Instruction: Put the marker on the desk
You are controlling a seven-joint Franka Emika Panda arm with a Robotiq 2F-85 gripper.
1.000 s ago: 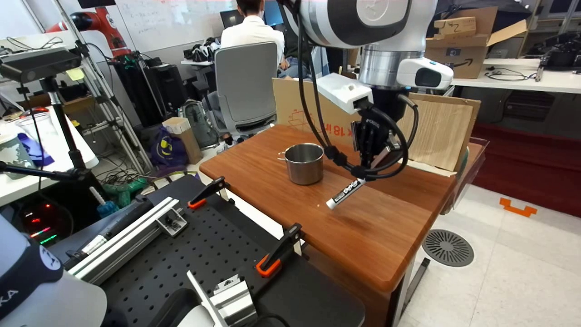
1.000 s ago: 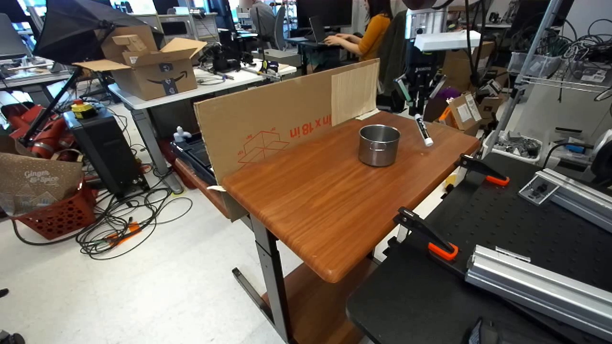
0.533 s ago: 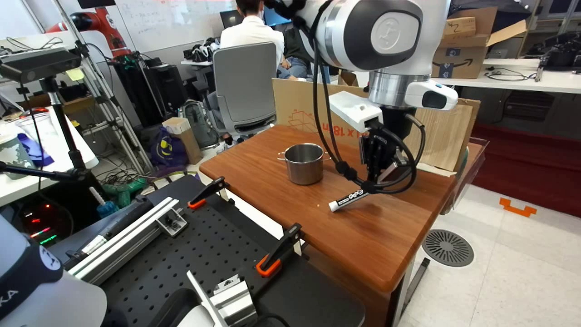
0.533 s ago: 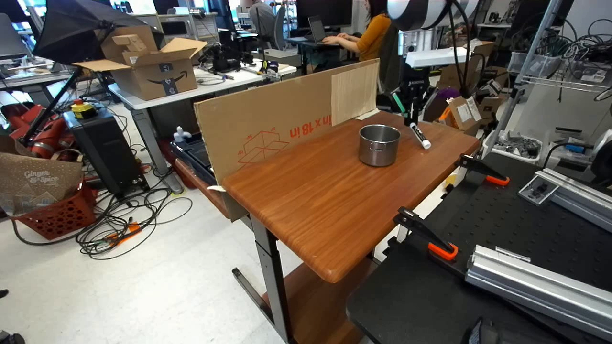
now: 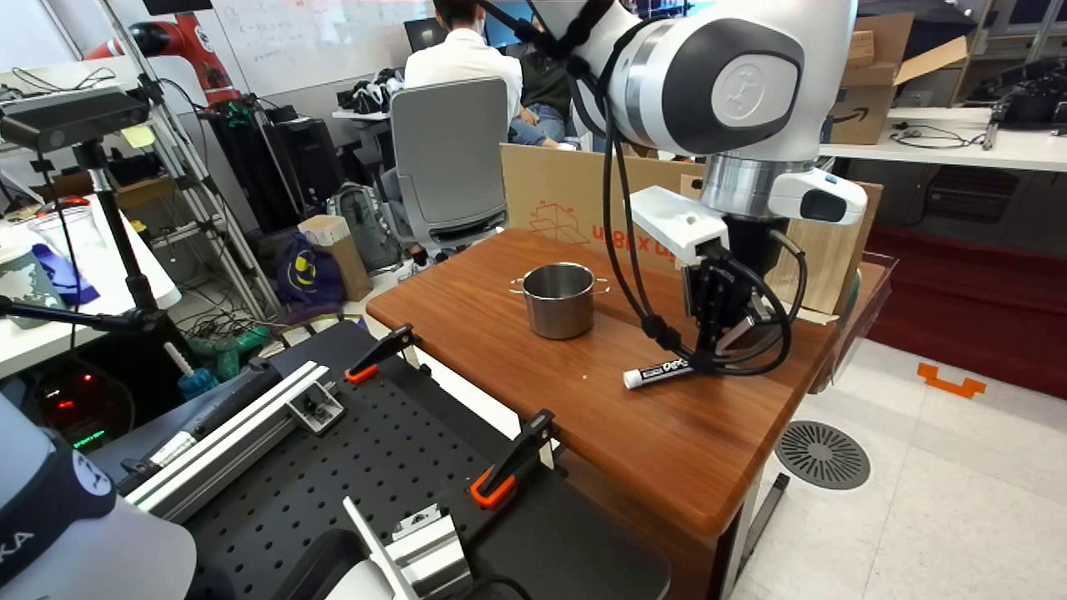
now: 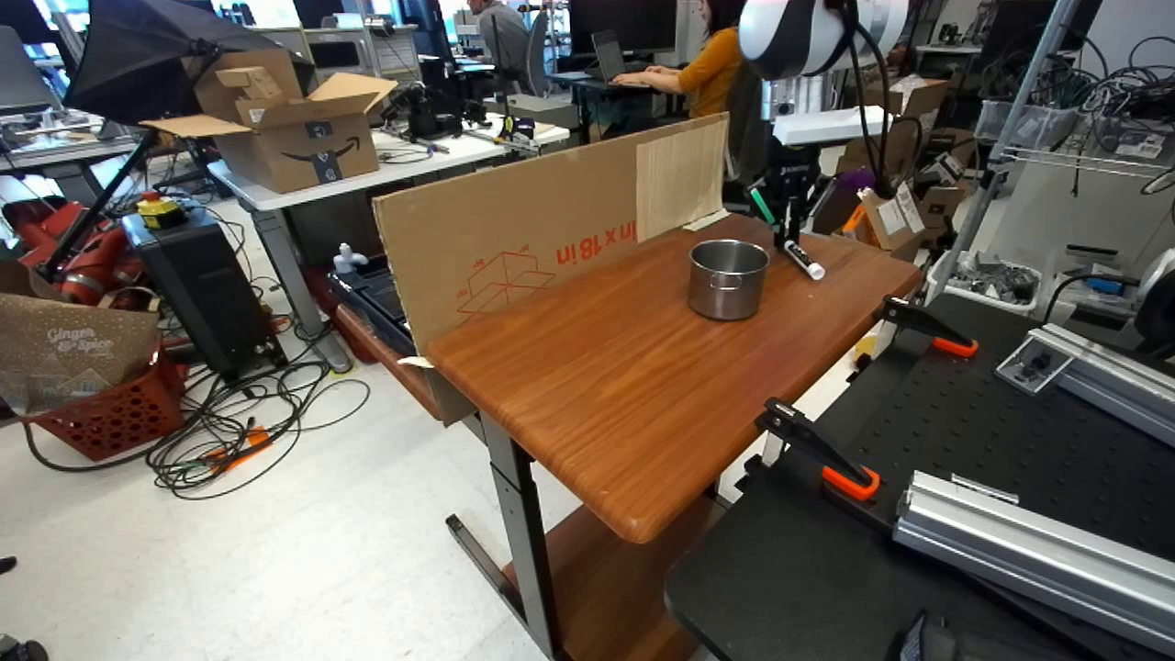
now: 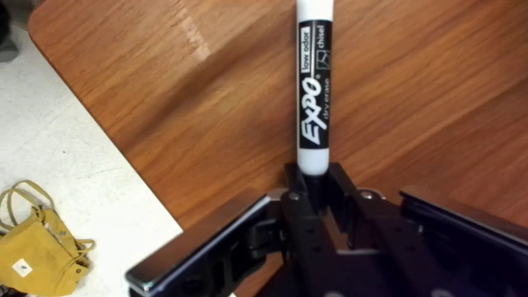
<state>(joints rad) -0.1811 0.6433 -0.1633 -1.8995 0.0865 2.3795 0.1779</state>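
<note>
The claw [image 7: 314, 177] hangs low over the wooden surface [image 7: 231, 103], pointing down, with its two tips pinching one end of the marker [image 7: 313, 82]. The marker sticks out from between them, black in the middle and white at both ends, its white lettering facing the wrist camera. In both exterior views its free end shows a little lower than the held one; I cannot tell whether that end touches the surface. Black cables [image 5: 664, 332] loop beside the claw, below the white and grey arm [image 5: 733, 92].

Near the marker but apart from it, a metal cup [image 5: 560, 304] stands upright on the surface, with a thin handle on each side. Along one long edge a cardboard sheet [image 6: 569, 216] with red print stands upright, a pale panel [image 6: 681, 179] at one end of it.

Just beside the opposite edge is a black bench [image 5: 358, 450] dotted with holes. Two clamps [image 5: 515, 457] with orange ends sit at its edge, and a metal rail [image 5: 237, 446] lies on it.

Farther out, a person in white [image 5: 463, 62] sits in a grey chair [image 5: 453, 154]. In an exterior view, someone in a mustard top [image 6: 721, 73] sits at a laptop [image 6: 609, 57], and an open box [image 6: 317, 151] and a red basket [image 6: 115, 418] stand off to one side. The wrist view catches a yellow bag [image 7: 41, 255] on the pale floor [image 7: 82, 136].
</note>
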